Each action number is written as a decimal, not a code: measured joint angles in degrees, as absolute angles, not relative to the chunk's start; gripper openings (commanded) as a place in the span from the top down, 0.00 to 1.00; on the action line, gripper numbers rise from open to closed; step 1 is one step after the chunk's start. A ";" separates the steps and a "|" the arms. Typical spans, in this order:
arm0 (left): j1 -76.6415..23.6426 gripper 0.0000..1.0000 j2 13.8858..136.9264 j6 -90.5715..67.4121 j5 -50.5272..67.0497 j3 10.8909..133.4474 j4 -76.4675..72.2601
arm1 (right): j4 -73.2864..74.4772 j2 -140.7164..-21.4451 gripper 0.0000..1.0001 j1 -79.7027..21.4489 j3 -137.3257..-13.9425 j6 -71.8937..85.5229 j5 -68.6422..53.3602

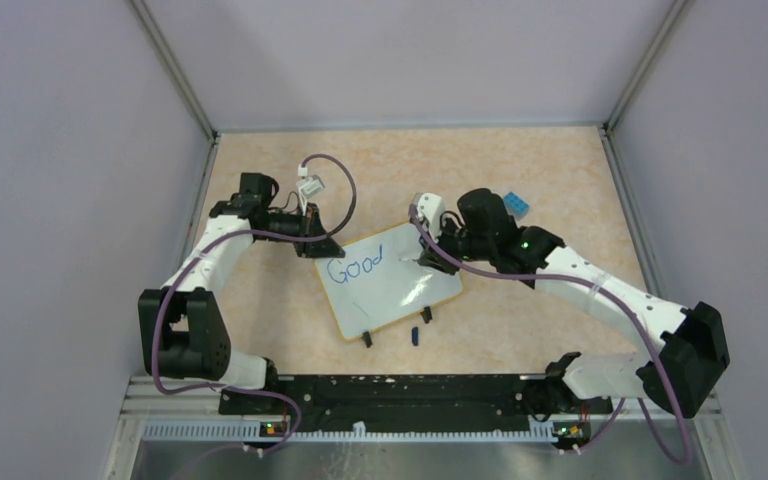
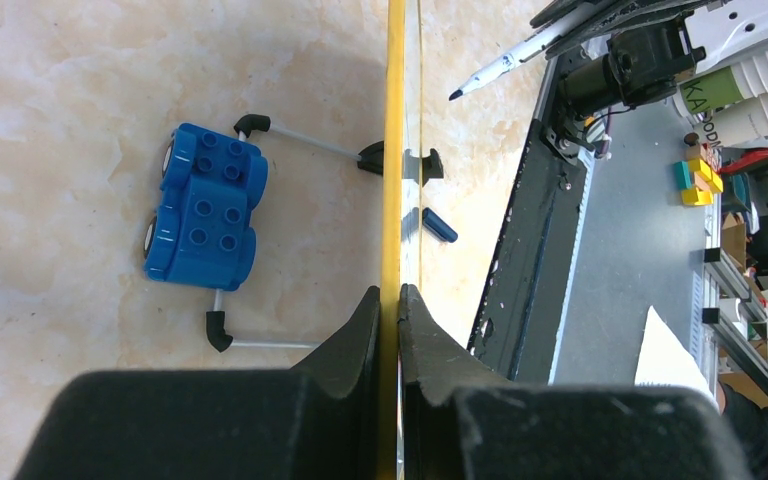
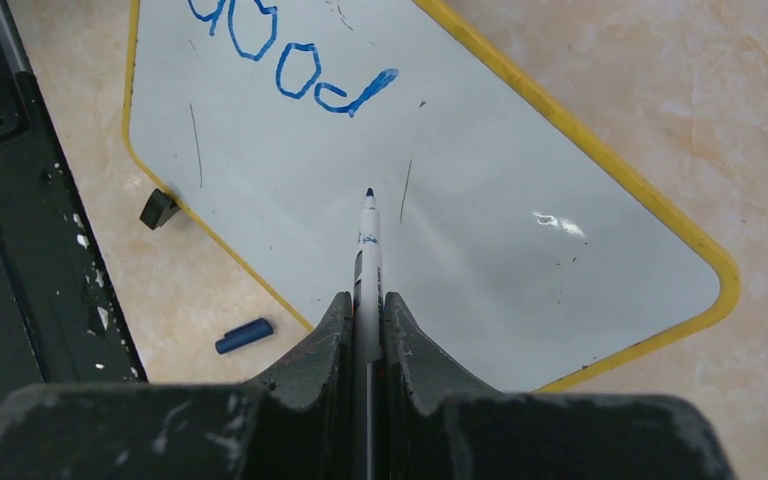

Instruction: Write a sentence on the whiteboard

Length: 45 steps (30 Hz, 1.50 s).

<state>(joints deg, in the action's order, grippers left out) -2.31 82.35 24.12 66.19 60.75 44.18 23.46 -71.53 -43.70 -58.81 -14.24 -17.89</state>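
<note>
whiteboard: white, yellow rim, rounded corners, black feet; propped skewed, mid-tabletop.
sentence: blue "Good" only, at the board's left end.

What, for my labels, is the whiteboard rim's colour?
Whiteboard rim: yellow, clearest in the right wrist view.

Arms: left arm and right arm have white link shells and black joint housings, with a purple cable looped along each and a green LED lit on the right forearm. Fingers of left gripper matte black, wedge-shaped, smooth; those of right gripper same shape, scuffed, flecked white. Bases sit on a black rail with chipped paint.
</note>
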 measured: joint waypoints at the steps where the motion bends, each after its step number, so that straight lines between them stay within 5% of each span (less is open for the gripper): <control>1: -2.31 1.00 82.35 24.14 66.22 60.75 44.18 | 23.29 -71.53 1.00 -43.70 -58.81 -14.20 -17.96; 22: -2.31 1.00 82.67 22.94 66.24 60.75 43.64 | 14.04 -77.80 1.00 -65.45 -58.48 -15.90 -10.83; 45: -2.31 1.00 83.00 22.61 66.61 60.75 43.29 | 9.37 -84.99 1.00 -69.49 -58.50 -16.75 -3.49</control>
<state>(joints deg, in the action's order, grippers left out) -2.31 83.00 22.61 66.61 60.75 43.29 9.37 -84.99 -69.49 -58.50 -16.75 -3.49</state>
